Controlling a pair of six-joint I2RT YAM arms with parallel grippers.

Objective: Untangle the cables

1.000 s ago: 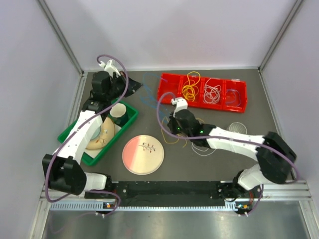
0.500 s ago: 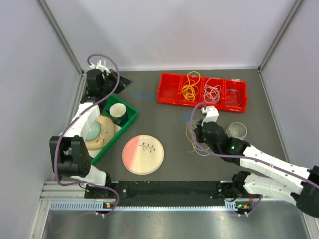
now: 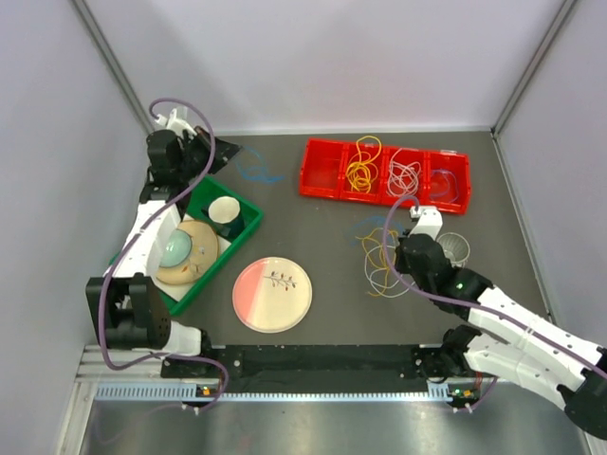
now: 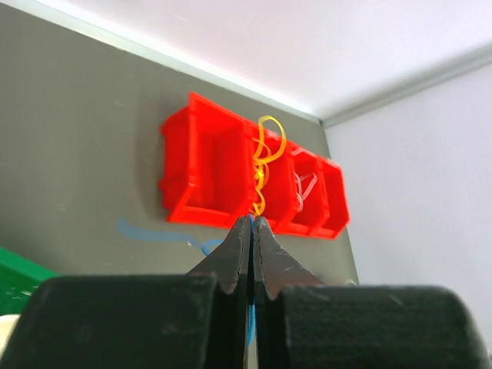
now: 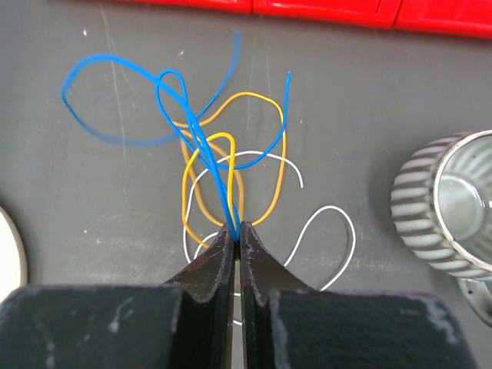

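Note:
A tangle of thin blue (image 5: 115, 69), yellow (image 5: 273, 154) and white (image 5: 338, 231) cables lies on the dark table, right of centre in the top view (image 3: 379, 254). My right gripper (image 5: 237, 228) is shut on blue and yellow strands of it, low over the table (image 3: 393, 258). My left gripper (image 4: 252, 223) is at the far back left (image 3: 226, 150), shut on a thin blue cable (image 4: 154, 233) that hangs above the table (image 3: 258, 175). More yellow cables (image 3: 363, 161) and white cables (image 3: 404, 176) lie in the red tray (image 3: 322, 175).
A ribbed metal cup (image 3: 453, 248) stands just right of the tangle, also in the right wrist view (image 5: 450, 204). A pink plate (image 3: 272, 294) lies near the front centre. A green bin (image 3: 248, 227) at the left holds a bowl and a cup.
My right gripper has drawn the tangle rightward and nearer, away from the plate. My left gripper has moved further back and left with the blue cable.

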